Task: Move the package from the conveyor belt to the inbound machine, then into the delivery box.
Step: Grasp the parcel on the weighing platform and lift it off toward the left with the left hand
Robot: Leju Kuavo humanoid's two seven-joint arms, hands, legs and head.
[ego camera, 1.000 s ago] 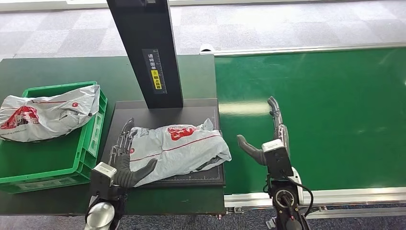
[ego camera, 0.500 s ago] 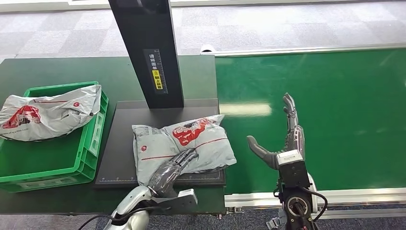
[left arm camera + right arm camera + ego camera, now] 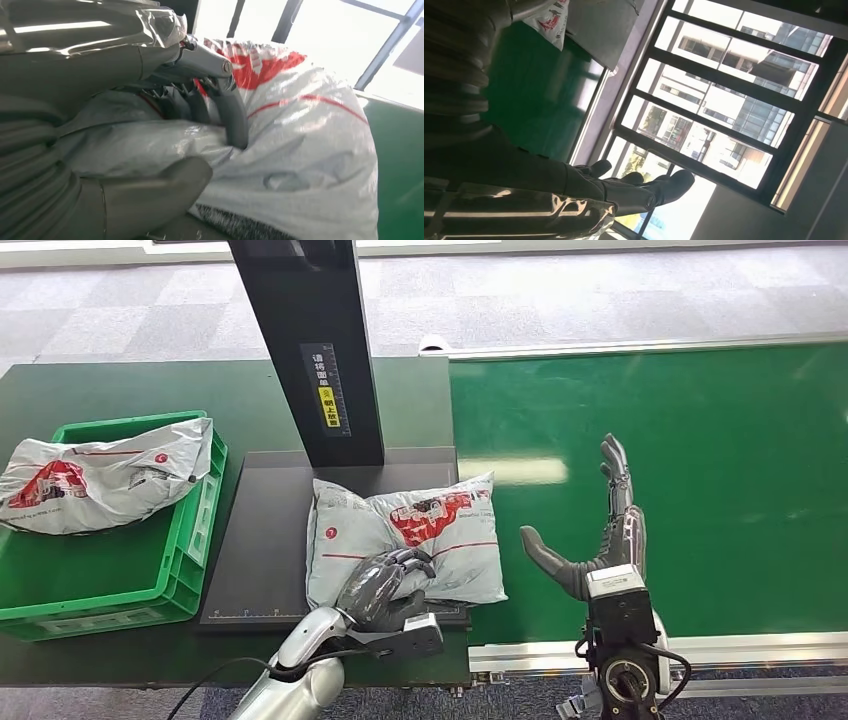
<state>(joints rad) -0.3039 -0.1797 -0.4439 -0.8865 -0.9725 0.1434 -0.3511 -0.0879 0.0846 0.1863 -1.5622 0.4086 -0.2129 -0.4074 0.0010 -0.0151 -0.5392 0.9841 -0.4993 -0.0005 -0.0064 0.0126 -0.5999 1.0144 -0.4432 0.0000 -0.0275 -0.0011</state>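
Observation:
The white package [image 3: 420, 530] with red print lies on the black plate [image 3: 265, 530] of the inbound machine, its right end reaching the plate's edge by the belt. My left hand [image 3: 385, 588] grips the package at its near edge. In the left wrist view the fingers [image 3: 230, 110] curl over the package [image 3: 310, 150] and the thumb [image 3: 165, 185] presses from the other side. My right hand [image 3: 605, 530] stands open over the green conveyor belt [image 3: 700, 460], just right of the package, fingers straight and thumb spread. The right wrist view also has this right hand [image 3: 574, 195], holding nothing.
The machine's dark column [image 3: 310, 350] rises behind the plate. A green crate [image 3: 195, 540] stands left of the plate and holds another white package [image 3: 100, 480]. A dark green table top lies under the crate and the machine.
My left hand has moved from the package's left side to its near edge and taken hold. The package has shifted right and turned. My right hand has drifted slightly right.

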